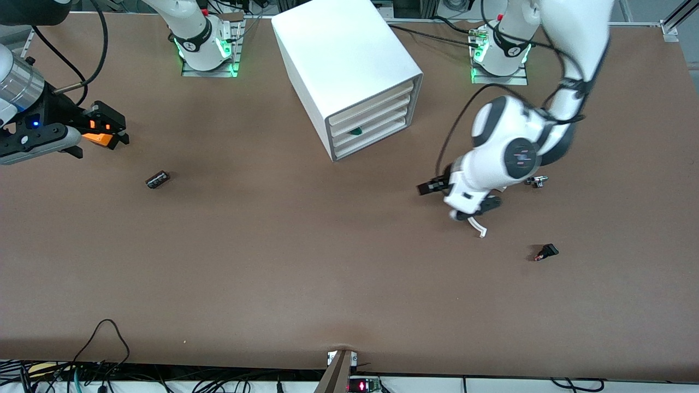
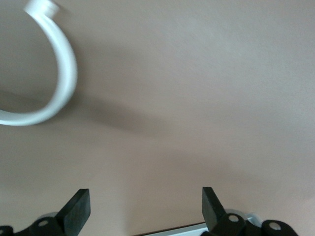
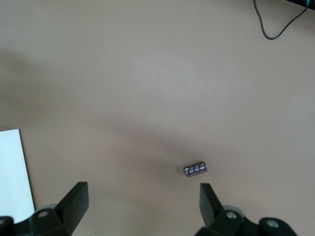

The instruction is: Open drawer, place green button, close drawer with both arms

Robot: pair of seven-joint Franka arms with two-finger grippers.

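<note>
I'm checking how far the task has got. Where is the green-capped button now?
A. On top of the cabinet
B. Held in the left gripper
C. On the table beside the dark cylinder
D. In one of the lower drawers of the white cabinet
D: a bit of green, apparently the button, shows in a lower drawer of the cabinet; the left gripper is open and empty.

You see a white cabinet (image 1: 349, 71) with a green speck at one of its pale drawers (image 1: 371, 126), set on a plain brown table (image 1: 306, 262), with a dark brown-black cylinder (image 1: 158, 179) and white arms banded in black.
</note>
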